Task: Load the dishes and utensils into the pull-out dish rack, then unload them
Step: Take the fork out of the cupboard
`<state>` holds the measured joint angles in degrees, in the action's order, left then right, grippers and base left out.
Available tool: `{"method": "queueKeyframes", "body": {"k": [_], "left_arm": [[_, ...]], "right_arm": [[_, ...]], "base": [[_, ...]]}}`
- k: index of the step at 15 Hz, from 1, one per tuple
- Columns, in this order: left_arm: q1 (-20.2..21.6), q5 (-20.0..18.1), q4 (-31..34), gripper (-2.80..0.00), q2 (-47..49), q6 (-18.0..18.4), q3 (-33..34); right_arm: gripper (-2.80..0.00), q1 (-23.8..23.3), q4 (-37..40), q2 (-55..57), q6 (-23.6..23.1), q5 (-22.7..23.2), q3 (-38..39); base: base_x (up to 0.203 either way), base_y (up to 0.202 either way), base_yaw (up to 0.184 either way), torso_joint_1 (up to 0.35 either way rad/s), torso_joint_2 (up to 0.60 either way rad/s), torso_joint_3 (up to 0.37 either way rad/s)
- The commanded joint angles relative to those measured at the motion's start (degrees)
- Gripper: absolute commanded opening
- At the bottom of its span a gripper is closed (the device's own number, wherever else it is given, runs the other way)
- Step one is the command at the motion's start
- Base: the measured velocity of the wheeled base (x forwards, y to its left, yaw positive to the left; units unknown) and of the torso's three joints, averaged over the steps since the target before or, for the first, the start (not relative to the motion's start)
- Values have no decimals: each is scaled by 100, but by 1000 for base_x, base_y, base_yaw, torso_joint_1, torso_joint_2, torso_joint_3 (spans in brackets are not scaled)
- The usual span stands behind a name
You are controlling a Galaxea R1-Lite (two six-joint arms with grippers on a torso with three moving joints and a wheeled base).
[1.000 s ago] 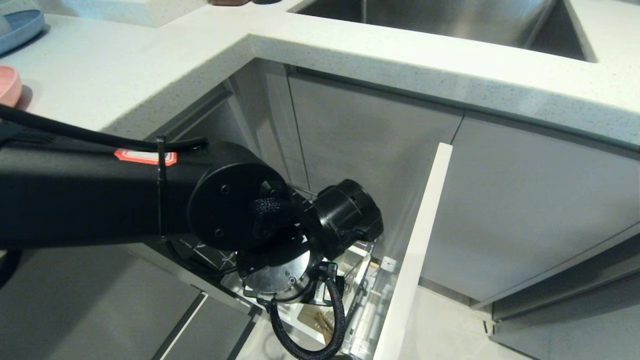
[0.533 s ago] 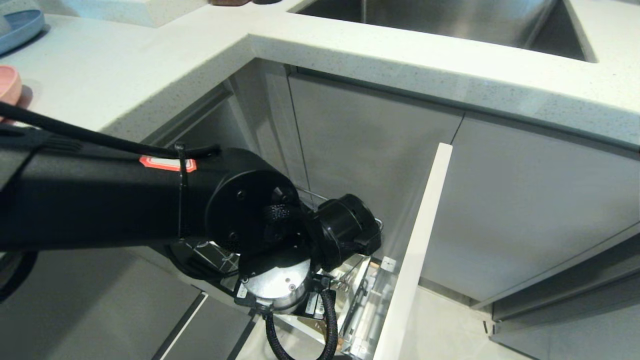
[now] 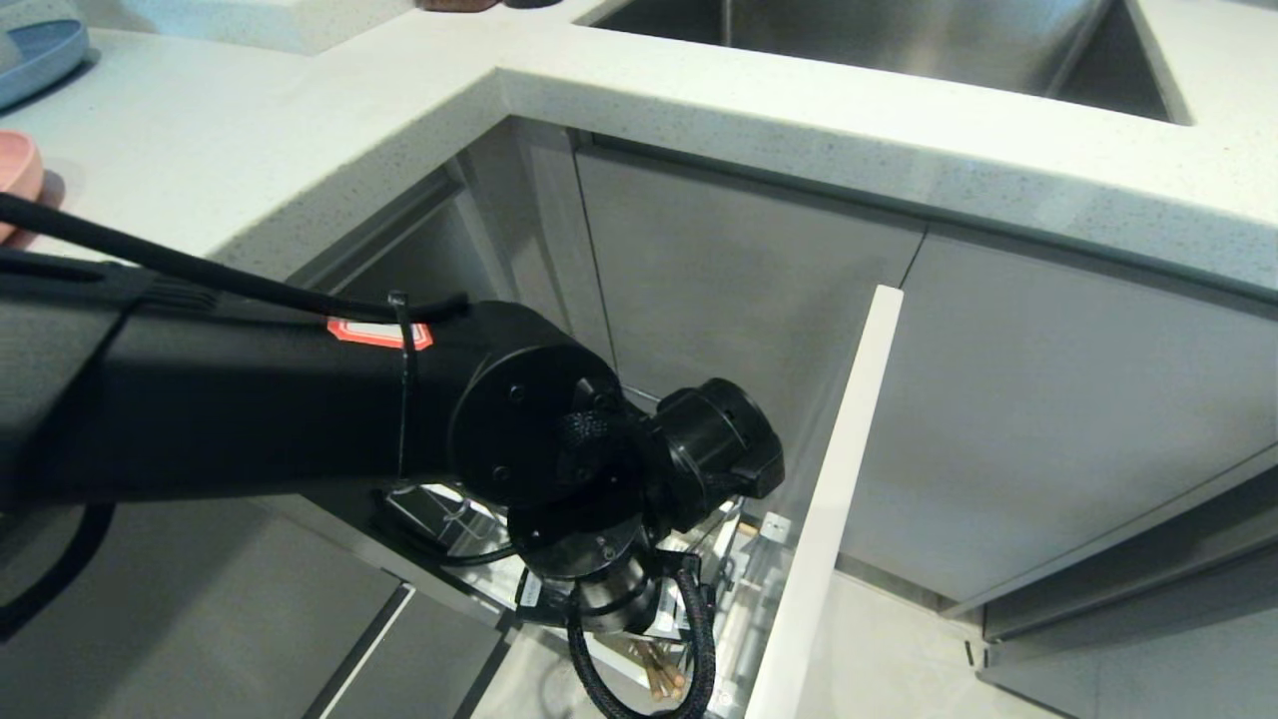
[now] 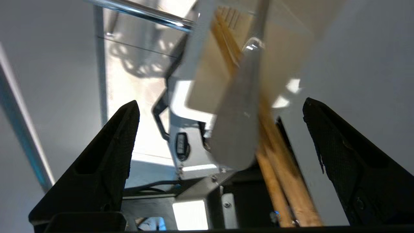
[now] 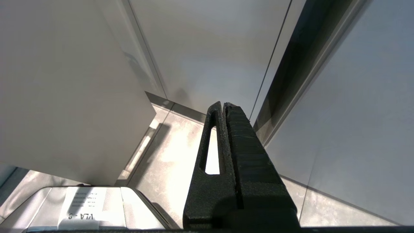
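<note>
My left arm reaches down from the counter into the pull-out dish rack, and its wrist hides the gripper in the head view. In the left wrist view my left gripper is open wide. Its black fingers stand on either side of the white utensil caddy. The fork's flat silver handle and the wooden chopsticks rise between the fingers, touching neither. The chopstick ends show below the wrist. A pink bowl sits at the counter's far left edge. The pink plate is out of view. My right gripper hangs shut over the floor.
The rack's white drawer front stands just right of the left wrist. The pale counter overhangs the cabinet, with a steel sink behind. A blue plate lies at the far left corner. A chrome rack wire crosses beyond the caddy.
The left arm has pushed further right and down into the rack, and its wrist has turned. The chopstick ends now show under it. The right arm has not moved.
</note>
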<state>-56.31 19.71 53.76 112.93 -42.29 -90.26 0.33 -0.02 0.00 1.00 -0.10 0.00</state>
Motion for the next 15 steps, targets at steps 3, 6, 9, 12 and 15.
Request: {"method": "queueKeyframes", "body": {"k": [3, 6, 9, 12, 15], "left_arm": [[113, -11, -14, 0, 173, -25, -79], [232, -8, -196, 0, 153, -25, -79], [261, -3, -348, 0, 115, -42, -79], [270, -2, -348, 0, 115, -42, -79], [270, -2, -348, -280, 86, -33, -70]], "right_arm": [[-280, 2, -1, 0, 2, 1, 9], [-280, 2, -6, 0, -1, -5, 9], [-280, 3, -4, 0, 5, 0, 9], [-280, 3, -5, 0, 0, -1, 9], [-280, 2, -2, 0, -1, -1, 9]], "base": [[0, 0, 0, 0, 0, 0], [0, 0, 0, 0, 0, 0], [0, 0, 0, 0, 0, 0], [0, 0, 0, 0, 0, 0], [0, 0, 0, 0, 0, 0]]}}
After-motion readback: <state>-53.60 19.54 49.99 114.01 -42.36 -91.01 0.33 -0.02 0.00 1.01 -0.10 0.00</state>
